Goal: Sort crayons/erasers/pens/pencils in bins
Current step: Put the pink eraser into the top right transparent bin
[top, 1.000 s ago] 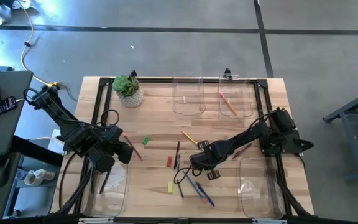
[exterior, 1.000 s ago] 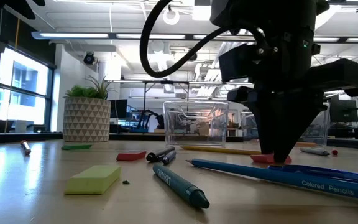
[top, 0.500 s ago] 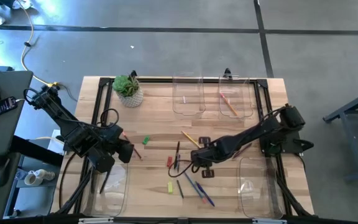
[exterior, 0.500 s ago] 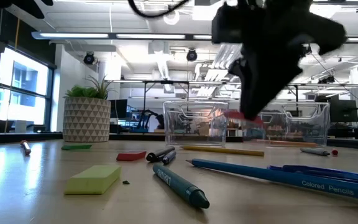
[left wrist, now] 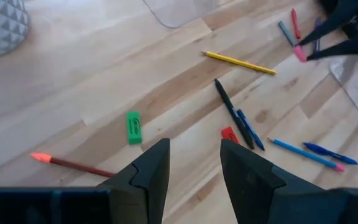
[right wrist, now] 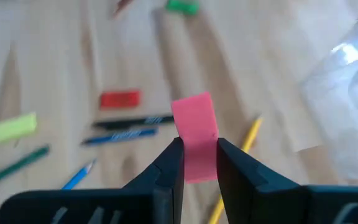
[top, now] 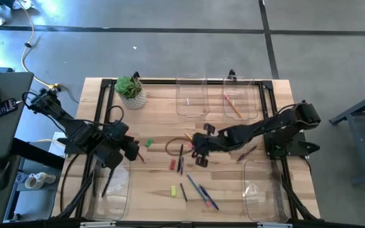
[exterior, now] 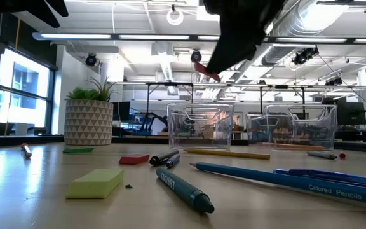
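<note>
My right gripper (top: 199, 144) hangs over the middle of the table, shut on a pink eraser (right wrist: 194, 134) that also shows high in the low view (exterior: 206, 71). On the wood below lie a green eraser (top: 149, 143), a red eraser (top: 173, 164) and a yellow-green eraser (top: 173, 190). A yellow pencil (left wrist: 239, 62), dark pens (top: 181, 157) and blue sticks (top: 203, 193) are scattered near them. My left gripper (left wrist: 194, 144) is open over the table's left side, holding nothing. Two clear bins (top: 192, 98) (top: 241, 101) stand at the far edge, two more (top: 113, 190) (top: 258, 190) at the near corners. My right gripper pinches the pink eraser's two long sides (right wrist: 195, 160) between its fingers (right wrist: 169, 163), at the end nearer the wrist. The other end sticks out past the fingertips. The fingers slant down from the table's right side. The eraser is lifted clear of the table.
A potted plant (top: 132, 93) stands at the far left corner. A red crayon with an orange tip (left wrist: 73, 163) lies near my left gripper. An orange stick (top: 234, 106) lies in the far right bin. A black frame rail (top: 189, 80) runs along the table's far edge.
My right gripper has risen from the table with the pink eraser, lifting it clear. It has moved toward the far edge and rolled about its own line. The other sticks and erasers have stayed where they lay.
</note>
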Action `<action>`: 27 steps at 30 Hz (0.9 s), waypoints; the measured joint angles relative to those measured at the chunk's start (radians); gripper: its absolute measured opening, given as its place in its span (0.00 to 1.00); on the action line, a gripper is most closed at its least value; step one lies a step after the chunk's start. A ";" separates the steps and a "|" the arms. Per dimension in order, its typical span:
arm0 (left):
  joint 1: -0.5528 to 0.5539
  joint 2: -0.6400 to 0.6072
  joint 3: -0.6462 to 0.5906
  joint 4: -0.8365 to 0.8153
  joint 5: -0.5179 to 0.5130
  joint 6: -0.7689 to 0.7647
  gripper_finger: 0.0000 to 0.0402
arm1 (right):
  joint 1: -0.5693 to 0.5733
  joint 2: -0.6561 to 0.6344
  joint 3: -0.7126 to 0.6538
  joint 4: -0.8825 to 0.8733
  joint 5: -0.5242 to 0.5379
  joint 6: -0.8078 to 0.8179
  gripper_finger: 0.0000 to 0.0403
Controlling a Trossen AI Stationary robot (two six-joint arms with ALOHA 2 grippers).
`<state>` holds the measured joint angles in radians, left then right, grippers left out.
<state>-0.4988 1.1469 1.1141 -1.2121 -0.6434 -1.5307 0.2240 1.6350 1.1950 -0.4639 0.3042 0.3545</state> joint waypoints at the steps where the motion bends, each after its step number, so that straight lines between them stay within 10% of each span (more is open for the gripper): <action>1: 0.011 0.000 0.000 0.000 0.001 0.012 0.33 | -0.015 -0.008 0.000 0.007 0.007 -0.014 0.16; 27: 0.336 0.000 0.000 -0.003 0.038 0.230 0.33 | -0.491 -0.060 0.001 0.103 -0.057 -0.251 0.16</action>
<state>-0.1627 1.1469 1.1137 -1.2156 -0.6056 -1.3010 -0.2668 1.5748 1.1957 -0.3613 0.2472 0.1036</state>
